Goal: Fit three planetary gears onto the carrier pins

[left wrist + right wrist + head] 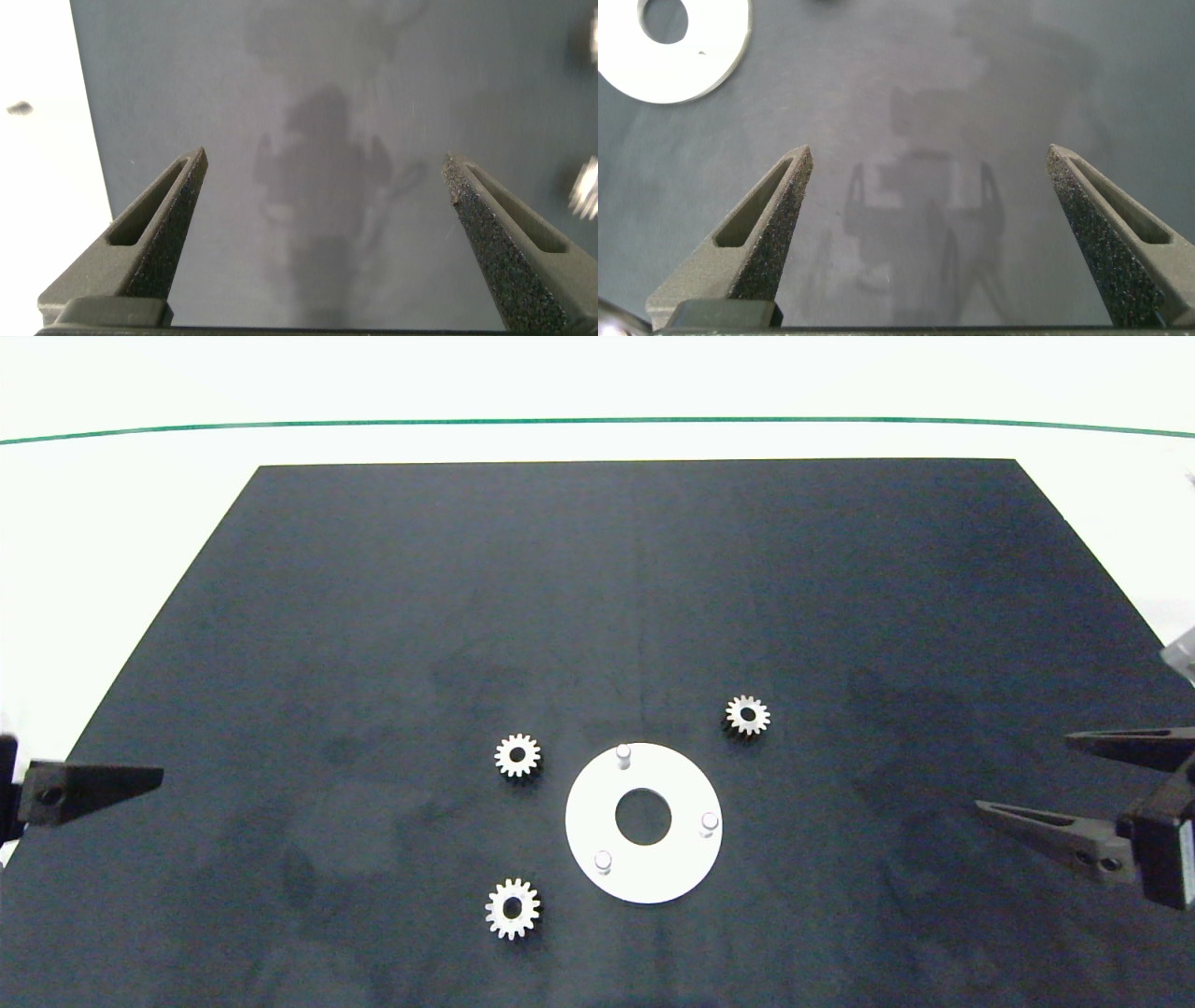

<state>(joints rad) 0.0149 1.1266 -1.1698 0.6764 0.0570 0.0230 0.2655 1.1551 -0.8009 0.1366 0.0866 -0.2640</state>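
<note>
You have nothing installed yet: the flat white ring-shaped carrier disc (643, 822) on the dark mat (373, 616) shows all three short white pins (624, 755) bare. The three small pale toothed gears (517, 756) lie loose around that disc, none touching it. Your left gripper (325, 177) and right gripper (929, 168) hang spread wide and empty, well apart from the disc on either side.

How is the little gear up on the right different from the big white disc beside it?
The gear at upper right is far smaller than the white disc. The gear has a toothed edge; the disc's rim is smooth. The gear's centre hole is small; the disc's is large, and three pegs stand on the disc. Both are pale and lie flat on the dark mat, apart from each other.
</note>
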